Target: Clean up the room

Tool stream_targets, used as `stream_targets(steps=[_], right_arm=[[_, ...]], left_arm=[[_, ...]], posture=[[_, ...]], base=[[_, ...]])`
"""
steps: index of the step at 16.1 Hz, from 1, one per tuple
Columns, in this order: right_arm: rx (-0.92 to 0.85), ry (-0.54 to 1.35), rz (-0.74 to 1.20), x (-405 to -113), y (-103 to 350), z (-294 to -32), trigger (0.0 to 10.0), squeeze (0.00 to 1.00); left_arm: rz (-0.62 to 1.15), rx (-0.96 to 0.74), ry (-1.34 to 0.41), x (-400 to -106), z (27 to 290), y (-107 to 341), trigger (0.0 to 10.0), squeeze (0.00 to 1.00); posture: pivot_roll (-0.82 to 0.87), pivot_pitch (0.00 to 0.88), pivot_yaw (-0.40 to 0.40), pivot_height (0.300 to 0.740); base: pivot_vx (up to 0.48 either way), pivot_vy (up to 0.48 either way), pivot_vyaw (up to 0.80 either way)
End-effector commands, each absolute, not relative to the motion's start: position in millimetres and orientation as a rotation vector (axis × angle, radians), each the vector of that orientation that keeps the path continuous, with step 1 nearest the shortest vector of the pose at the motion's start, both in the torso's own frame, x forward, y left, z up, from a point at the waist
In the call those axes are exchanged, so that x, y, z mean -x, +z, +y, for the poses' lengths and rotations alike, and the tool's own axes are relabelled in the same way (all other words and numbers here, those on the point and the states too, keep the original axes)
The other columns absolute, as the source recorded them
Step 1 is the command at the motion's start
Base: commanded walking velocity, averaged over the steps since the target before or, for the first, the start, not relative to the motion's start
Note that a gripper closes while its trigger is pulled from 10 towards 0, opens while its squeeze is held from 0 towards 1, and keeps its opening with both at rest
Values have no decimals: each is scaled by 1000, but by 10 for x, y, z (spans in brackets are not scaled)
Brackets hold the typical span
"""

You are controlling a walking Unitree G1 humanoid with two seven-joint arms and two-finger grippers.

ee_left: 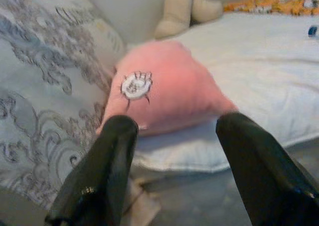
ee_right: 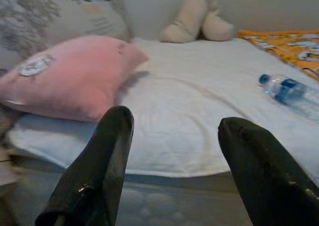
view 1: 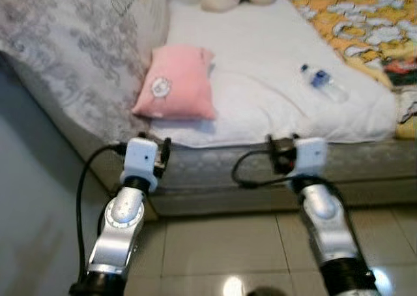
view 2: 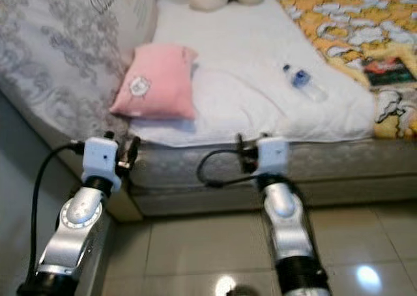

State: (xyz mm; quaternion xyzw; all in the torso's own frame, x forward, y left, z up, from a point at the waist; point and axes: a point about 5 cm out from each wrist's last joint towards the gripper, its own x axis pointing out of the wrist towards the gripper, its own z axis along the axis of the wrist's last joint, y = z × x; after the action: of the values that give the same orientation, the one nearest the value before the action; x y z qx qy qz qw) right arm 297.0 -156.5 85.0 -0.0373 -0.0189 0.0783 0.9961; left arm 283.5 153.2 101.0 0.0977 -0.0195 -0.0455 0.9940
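I stand at the near edge of the bed [view 1: 273, 172] and I am only approaching; nothing is picked up yet. My left gripper [ee_left: 172, 173] is wide open and empty, touching nothing, and it points at the pink pillow [view 1: 177, 82], which lies on the white sheet at the left, just beside the big grey patterned cushion [view 1: 71, 55]. My right gripper [ee_right: 172, 173] is also wide open and empty, held before the mattress edge. The water bottle [view 1: 324, 83] lies on its side, farther and to the right, near the orange blanket [view 1: 355, 15]. I judge the bottle is the thing to clear first, so my right arm must reach forward and right over the sheet.
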Motion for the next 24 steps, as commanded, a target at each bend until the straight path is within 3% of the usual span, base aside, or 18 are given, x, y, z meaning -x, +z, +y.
stream_targets(steps=[1,7,18,24], right_arm=[[86,149,-50,-2981,886,-1605,10000,0],[88,127,-42,-2977,858,-1629,10000,0],[92,141,-39,-2992,845,-1600,10000,0],[88,143,-38,-2977,833,-1579,10000,0]], left_arm=[[-39,-203,-85,-2853,1530,1020,10000,0],[-26,-168,-61,-2958,1481,1025,10000,0],[-13,-191,-87,-2978,1471,1011,10000,0],[-17,-229,-116,-2986,1443,1016,10000,0]], posture=[[-123,0,130,740],[-124,0,135,740],[-118,0,136,740],[-121,0,143,740]], base=[[0,-469,0],[0,-441,0],[0,0,0],[0,-446,0]])
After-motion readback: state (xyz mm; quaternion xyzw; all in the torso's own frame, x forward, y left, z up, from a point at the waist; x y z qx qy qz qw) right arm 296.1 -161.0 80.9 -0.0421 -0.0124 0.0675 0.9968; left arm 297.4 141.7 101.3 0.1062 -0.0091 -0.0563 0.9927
